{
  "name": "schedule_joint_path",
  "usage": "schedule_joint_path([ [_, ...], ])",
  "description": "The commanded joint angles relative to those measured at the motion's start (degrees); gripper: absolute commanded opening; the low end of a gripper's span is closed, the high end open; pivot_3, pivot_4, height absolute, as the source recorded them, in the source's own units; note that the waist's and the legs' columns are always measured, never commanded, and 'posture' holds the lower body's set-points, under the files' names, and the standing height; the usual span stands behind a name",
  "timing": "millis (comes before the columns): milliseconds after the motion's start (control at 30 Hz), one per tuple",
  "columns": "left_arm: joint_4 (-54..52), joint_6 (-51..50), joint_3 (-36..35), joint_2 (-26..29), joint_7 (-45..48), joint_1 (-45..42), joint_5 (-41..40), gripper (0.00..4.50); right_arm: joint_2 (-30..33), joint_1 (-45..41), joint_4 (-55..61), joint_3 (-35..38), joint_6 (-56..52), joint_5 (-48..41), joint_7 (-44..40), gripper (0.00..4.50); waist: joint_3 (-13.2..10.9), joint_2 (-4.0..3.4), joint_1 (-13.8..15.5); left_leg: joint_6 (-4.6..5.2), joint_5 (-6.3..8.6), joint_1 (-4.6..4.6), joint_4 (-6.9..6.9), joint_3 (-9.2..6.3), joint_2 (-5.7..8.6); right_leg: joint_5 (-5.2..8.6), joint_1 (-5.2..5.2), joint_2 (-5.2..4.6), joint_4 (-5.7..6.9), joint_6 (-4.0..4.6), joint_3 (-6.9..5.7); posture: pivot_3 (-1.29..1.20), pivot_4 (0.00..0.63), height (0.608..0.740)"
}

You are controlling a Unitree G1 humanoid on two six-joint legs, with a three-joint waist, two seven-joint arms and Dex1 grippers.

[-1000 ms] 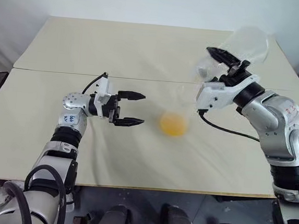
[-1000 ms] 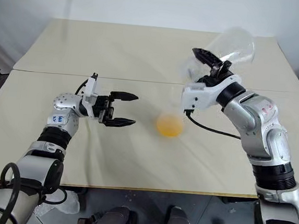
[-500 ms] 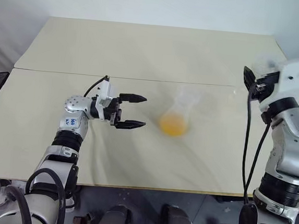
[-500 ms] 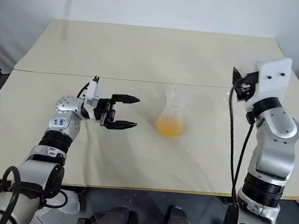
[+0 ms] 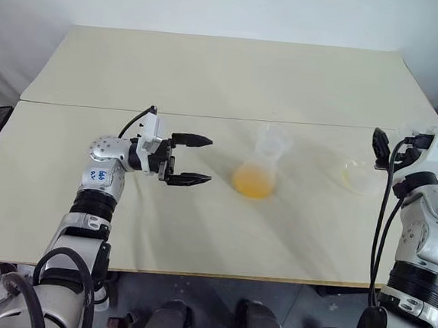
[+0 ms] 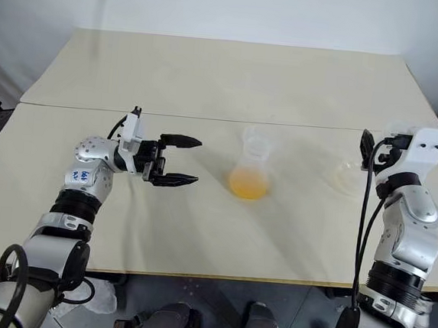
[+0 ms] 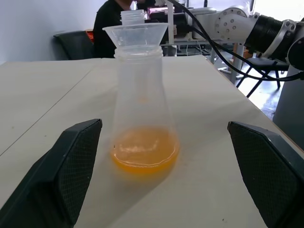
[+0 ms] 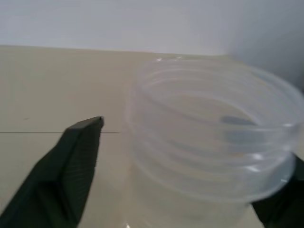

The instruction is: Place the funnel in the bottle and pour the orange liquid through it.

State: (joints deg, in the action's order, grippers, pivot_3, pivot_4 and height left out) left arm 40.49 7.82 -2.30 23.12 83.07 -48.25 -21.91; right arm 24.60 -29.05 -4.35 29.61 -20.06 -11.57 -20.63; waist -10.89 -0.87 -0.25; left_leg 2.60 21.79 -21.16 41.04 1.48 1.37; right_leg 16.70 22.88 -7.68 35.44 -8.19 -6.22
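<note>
The bottle (image 5: 258,167) stands upright near the middle of the table (image 5: 211,79), with the funnel (image 7: 135,34) seated in its neck, the cone mouth opening upward above the rim. The orange liquid (image 7: 144,151) lies as a shallow pool in the bottle's wide base. The left pincer (image 5: 198,161) hovers just left of the bottle, pointing level toward it, its two black fingers (image 7: 78,156) spread wide with nothing between them; in the left wrist view the bottle stands ahead between the two fingers, apart from both. A second clear flask (image 5: 356,176) stands on the table at the right, well apart from the bottle and just beside the right pincer (image 5: 389,152). In the right wrist view this flask's ribbed open neck (image 8: 209,137) sits close ahead between the right pincer's fingers (image 8: 76,161); a gap shows between the left-hand finger and the neck, so the pincer looks released, though whether the far finger touches the flask cannot be told. In the left wrist view a person in dark clothing (image 7: 111,28) sits beyond the table's far end, and the robot's right arm (image 7: 247,28) reaches in beside.
</note>
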Motion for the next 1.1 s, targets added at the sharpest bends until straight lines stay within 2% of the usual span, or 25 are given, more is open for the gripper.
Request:
schedule_joint_path([
  [33, -2.68, -2.12, -0.51, 1.16, -1.36, 0.5, 0.19, 4.5, 2.45, 0.28, 4.19, 0.07, 0.25, -2.23, 0.06, 4.47, 0.0, 0.0, 0.0, 0.0, 0.0, 0.0, 0.0, 0.0, 0.0, 0.0, 0.0, 0.0, 0.0, 0.0, 0.0, 0.0, 0.15, 0.74],
  [300, -5.77, -7.61, -0.92, 1.85, -6.14, 0.98, 0.24, 4.5, 7.83, -0.77, 9.91, -0.43, -2.85, -6.07, -1.15, 4.47, 0.0, 0.0, 0.1, 0.0, 0.0, -0.01, 0.01, -0.02, 0.0, 0.0, 0.0, -0.02, 0.0, 0.0, 0.02, 0.0, 0.15, 0.74],
  [533, -9.7, -8.38, -1.11, 2.98, -6.82, 4.05, -0.42, 4.5, 12.86, 1.66, 19.2, -0.47, -8.61, -14.23, -7.35, 4.47, 0.0, 0.0, 0.26, 0.0, 0.0, -0.01, 0.01, -0.02, -0.01, 0.0, 0.0, -0.02, -0.01, 0.0, 0.02, 0.0, 0.15, 0.74],
  [733, -11.72, -10.75, -2.82, 5.68, -5.19, 6.4, -2.78, 4.5, 19.44, 15.71, 33.79, 2.61, -14.19, -29.01, -22.6, 4.47, -0.02, 0.04, 0.79, 0.0, 0.0, -0.04, 0.01, -0.07, 0.0, 0.0, -0.01, -0.01, -0.05, 0.0, -0.05, 0.0, 0.15, 0.74],
  [800, -10.78, -9.46, -3.42, 6.98, -3.22, 7.45, -2.77, 4.5, 21.78, 24.48, 37.51, 4.54, -14.67, -31.84, -30.07, 4.47, -0.02, 0.04, 1.29, 0.01, 0.01, -0.03, 0.04, -0.04, 0.02, -0.01, -0.08, -0.03, -0.1, -0.02, -0.04, 0.0, 0.15, 0.74],
  [933, -10.5, -8.96, -4.13, 8.9, -1.26, 9.89, -2.85, 4.5, 23.26, 40.28, 36.77, 4.56, -6.84, -26.2, -40.48, 4.47, 0.0, 0.09, 1.75, 0.03, 0.02, 0.06, 0.0, -0.05, -0.03, -0.01, -0.29, 0.05, -0.38, -0.02, -0.08, 0.0, 0.15, 0.74],
  [1100, -12.3, -8.68, -4.8, 9.06, -0.92, 12.01, -3.39, 4.5, 20.78, 44.91, 31.81, 4.18, -0.24, -23.85, -42.68, 4.47, 0.01, 0.14, 1.73, 0.18, 0.05, 0.1, 0.17, 0.08, 0.03, -0.08, -0.41, 0.0, -0.54, -0.13, 0.11, 0.0, 0.15, 0.74],
])
